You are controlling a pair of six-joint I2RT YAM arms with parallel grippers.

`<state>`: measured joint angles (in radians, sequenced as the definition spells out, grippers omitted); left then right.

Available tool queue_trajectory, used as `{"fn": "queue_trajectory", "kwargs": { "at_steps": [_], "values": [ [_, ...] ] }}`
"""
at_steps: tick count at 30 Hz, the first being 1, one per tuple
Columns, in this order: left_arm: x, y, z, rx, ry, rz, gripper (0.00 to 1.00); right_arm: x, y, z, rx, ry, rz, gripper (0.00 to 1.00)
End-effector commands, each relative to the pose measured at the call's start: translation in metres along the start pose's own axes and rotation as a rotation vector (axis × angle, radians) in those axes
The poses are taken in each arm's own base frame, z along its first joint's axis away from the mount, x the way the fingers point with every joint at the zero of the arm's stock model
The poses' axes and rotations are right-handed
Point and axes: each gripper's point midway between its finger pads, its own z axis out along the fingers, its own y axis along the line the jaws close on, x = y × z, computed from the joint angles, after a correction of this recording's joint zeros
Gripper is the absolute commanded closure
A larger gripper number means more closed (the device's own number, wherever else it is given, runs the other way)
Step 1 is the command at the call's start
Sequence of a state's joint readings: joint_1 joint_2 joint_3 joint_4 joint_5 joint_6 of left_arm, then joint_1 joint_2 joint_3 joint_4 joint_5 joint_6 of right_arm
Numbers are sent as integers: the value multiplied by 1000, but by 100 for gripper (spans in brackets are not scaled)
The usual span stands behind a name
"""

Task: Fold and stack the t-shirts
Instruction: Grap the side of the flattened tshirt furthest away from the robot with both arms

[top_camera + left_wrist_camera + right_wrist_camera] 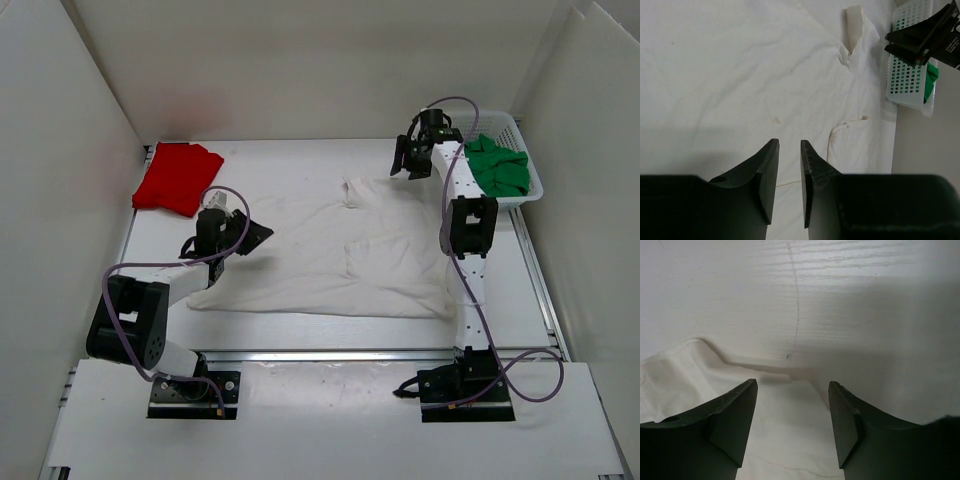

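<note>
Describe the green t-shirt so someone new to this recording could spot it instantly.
Start at the far right corner of the table, where a white mesh basket sits. The green t-shirt lies crumpled inside it. It is the only shirt in a container: the red one lies far left, the white one spread mid-table.

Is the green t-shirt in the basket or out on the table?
In the basket. The green t-shirt lies crumpled, not folded, inside the white mesh basket at the far right.

High view from behind, looking down on whole table [290, 165], both wrist views close over the white t-shirt [320, 250]
</note>
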<state>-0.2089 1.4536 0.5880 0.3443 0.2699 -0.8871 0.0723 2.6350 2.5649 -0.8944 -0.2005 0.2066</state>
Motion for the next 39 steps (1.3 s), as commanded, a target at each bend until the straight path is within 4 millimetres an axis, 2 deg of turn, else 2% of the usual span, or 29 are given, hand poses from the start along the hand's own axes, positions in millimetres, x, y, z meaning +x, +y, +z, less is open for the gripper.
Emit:
{"fn": "queue_trajectory", "kwargs": {
  "at_steps": [1,2,6,7,8,11,12,13,14,15,16,17,19,20,21,22,23,24,26,27,29,31,33,35,36,37,38,39],
  "values": [
    [-3,-13,2,35,-14,25,65,-5,22,5,-119,-19,-3,42],
    [-2,-12,3,32,-9,20,65,-6,20,5,-134,-20,14,42],
    [-1,-11,3,31,-10,22,65,0,34,11,-241,6,42,41],
    [-2,-8,3,24,-12,19,66,2,31,16,-242,9,50,43],
    [0,-10,3,29,-9,22,66,2,38,16,-265,13,49,44],
    [-2,-8,3,24,-12,19,66,7,43,19,-311,31,70,50],
    [-3,-7,2,26,-11,23,66,3,44,15,-322,24,75,51],
    [-1,-7,2,25,-9,19,65,5,43,16,-326,33,82,54],
    [-2,-8,2,26,-11,20,66,8,49,18,-348,43,76,58],
    [-4,-8,1,26,-17,19,66,0,49,12,-372,23,78,63],
    [-4,-9,1,30,-20,23,66,-1,55,8,-404,23,65,69],
    [-3,-9,1,29,-17,20,66,-5,60,5,-420,7,53,79],
    [-1,-9,2,32,-10,20,65,-17,68,-5,-425,-32,21,76],
    [3,-6,2,26,0,15,65,-17,67,-4,-412,-37,17,78],
    [2,-7,2,27,-3,18,67,-21,72,-9,-394,-52,-5,83],
    [0,-9,2,34,-7,18,66,-24,69,-14,-345,-58,-8,95],
    [-3,-7,0,31,-18,12,66,-32,66,-24,-285,-83,-31,100],
    [0,-8,-1,38,-10,11,66,-34,65,-28,-253,-95,-46,100],
    [-2,-5,-3,33,-19,5,66,-40,57,-51,-129,-113,-65,100],
    [-3,-8,-3,45,-19,4,66,-40,52,-56,-96,-115,-71,100],
    [-5,-14,-6,64,-32,3,66,-32,49,-68,-19,-95,-98,99],
    [-4,-15,-7,65,-35,5,65,-23,46,-62,17,-75,-112,100],
    [-3,-15,-8,66,-40,5,66,-4,30,-42,91,-26,-97,100],
    [-1,-12,-9,63,-40,7,66,-6,31,-31,29,-27,-71,100],
    [0,-7,-8,50,-33,2,66,-11,32,-25,-7,-39,-54,97],
    [0,-9,-8,58,-34,11,66,-17,36,-24,-35,-54,-54,86],
    [2,-7,-6,55,-25,1,66,-27,39,-23,-69,-83,-53,80],
    [2,-8,-6,58,-25,-3,66,-25,42,-18,-97,-80,-58,70]
  ]
}}
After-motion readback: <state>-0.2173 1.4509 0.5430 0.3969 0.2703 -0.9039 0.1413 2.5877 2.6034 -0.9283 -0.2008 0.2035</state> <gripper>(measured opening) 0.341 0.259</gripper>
